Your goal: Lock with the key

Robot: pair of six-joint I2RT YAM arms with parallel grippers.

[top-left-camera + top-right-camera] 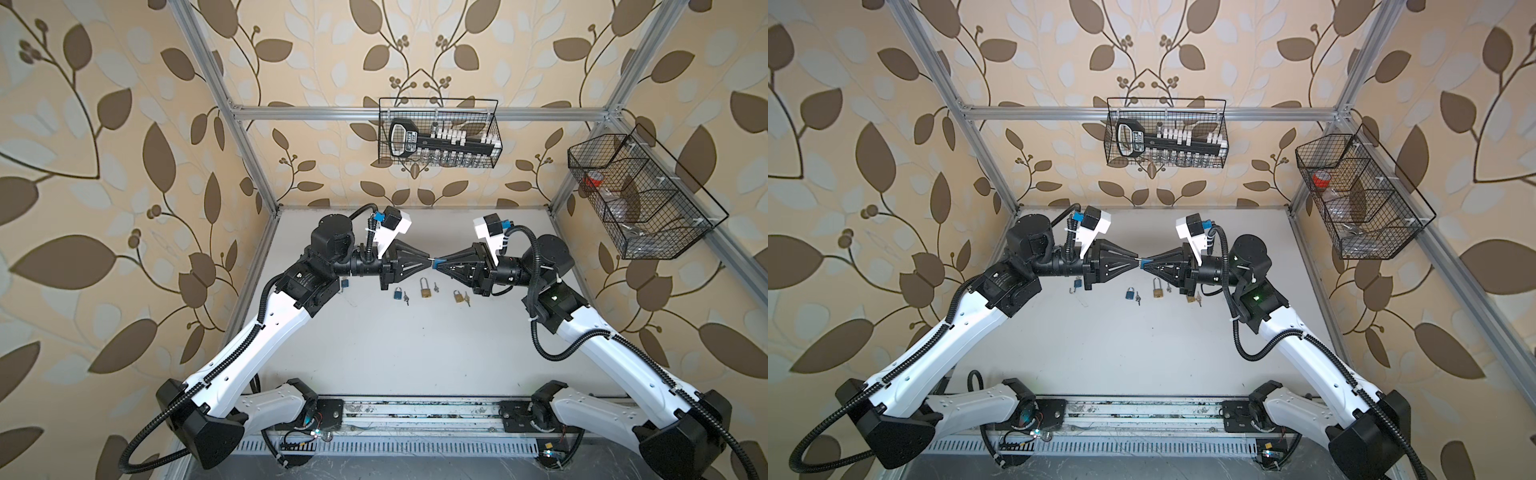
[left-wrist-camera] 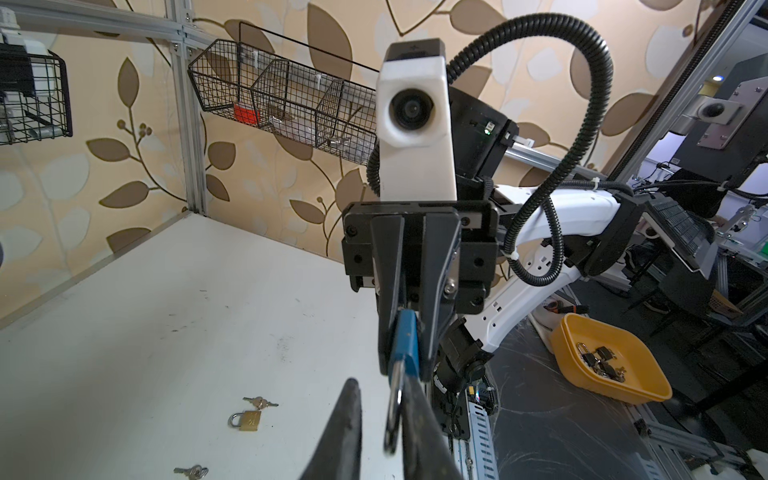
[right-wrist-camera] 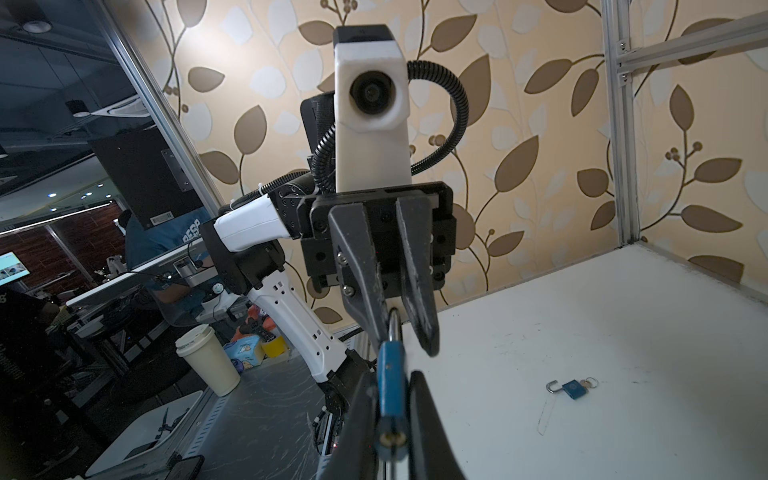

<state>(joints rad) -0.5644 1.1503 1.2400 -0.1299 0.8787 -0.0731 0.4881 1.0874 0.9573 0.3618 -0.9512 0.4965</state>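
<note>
— Where's the lock you're working on?

— Your right gripper has the small blue metal padlock clamped by its body. It is raised above the white tabletop, mid-table towards the back.

— And your left?

— Your left gripper meets it tip to tip. Its jaws stand slightly apart around the lock's silver steel shackle, which lies against one finger and clear of the other.

— The key?

— Whether one sits in the held lock's keyhole is too blurred to tell. On the table near your grippers, small silver keys lie beside a tall brass padlock, a squat brass padlock and a second blue padlock. A third blue padlock, shackle swung open, lies by your left arm.
</note>
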